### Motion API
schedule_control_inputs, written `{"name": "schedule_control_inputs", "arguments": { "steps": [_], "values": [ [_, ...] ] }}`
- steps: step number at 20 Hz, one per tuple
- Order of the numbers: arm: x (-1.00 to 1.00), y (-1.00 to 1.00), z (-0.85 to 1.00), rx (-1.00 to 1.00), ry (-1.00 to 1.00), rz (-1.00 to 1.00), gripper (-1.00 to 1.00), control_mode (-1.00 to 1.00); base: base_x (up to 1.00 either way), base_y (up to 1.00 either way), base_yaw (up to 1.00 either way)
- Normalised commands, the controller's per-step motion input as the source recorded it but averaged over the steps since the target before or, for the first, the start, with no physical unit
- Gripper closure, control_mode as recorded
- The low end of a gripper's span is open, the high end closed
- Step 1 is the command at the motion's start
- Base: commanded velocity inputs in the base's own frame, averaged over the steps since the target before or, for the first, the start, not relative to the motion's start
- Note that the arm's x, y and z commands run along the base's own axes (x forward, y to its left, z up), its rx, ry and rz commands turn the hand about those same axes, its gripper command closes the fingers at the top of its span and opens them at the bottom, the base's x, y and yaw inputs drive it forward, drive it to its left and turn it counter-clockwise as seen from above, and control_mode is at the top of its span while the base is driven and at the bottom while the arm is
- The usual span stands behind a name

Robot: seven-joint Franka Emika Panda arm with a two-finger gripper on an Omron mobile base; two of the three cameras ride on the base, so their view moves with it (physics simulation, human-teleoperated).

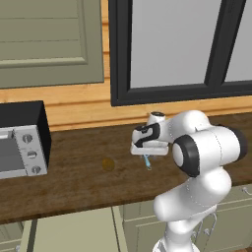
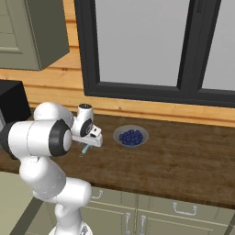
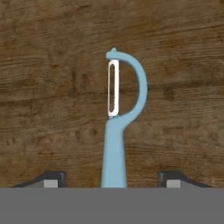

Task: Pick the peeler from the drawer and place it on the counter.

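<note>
The light-blue peeler (image 3: 114, 131) with its silver blade points away from the hand, over the dark wood-grain counter (image 3: 52, 87). My gripper (image 3: 113, 179) is open: the two fingertips (image 3: 52, 178) stand wide apart on either side of the handle and do not touch it. In the left base view the peeler (image 1: 147, 161) shows just under the gripper (image 1: 146, 155), low over the counter (image 1: 88, 182). The right base view shows the same peeler (image 2: 84, 149) below the gripper (image 2: 87, 145). The pale green drawer (image 1: 74, 231) stands pulled out below the counter's front edge.
A black and silver toaster oven (image 1: 22, 142) stands at the counter's left. A small round brown spot (image 1: 108, 164) lies left of the gripper. A grey bowl of blueberries (image 2: 131, 137) sits to the gripper's right. A dark-framed window (image 2: 147, 50) runs behind the counter.
</note>
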Motion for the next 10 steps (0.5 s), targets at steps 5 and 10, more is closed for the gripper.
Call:
{"name": "schedule_control_inputs", "arguments": {
  "steps": [5,10],
  "values": [
    [-0.09,0.00,0.96,0.00,-0.05,0.00,-1.00,-1.00,0.00,0.00,0.00],
    [-0.72,0.00,1.00,0.00,-0.01,0.00,-1.00,-1.00,0.00,0.00,0.00]
  ]
}}
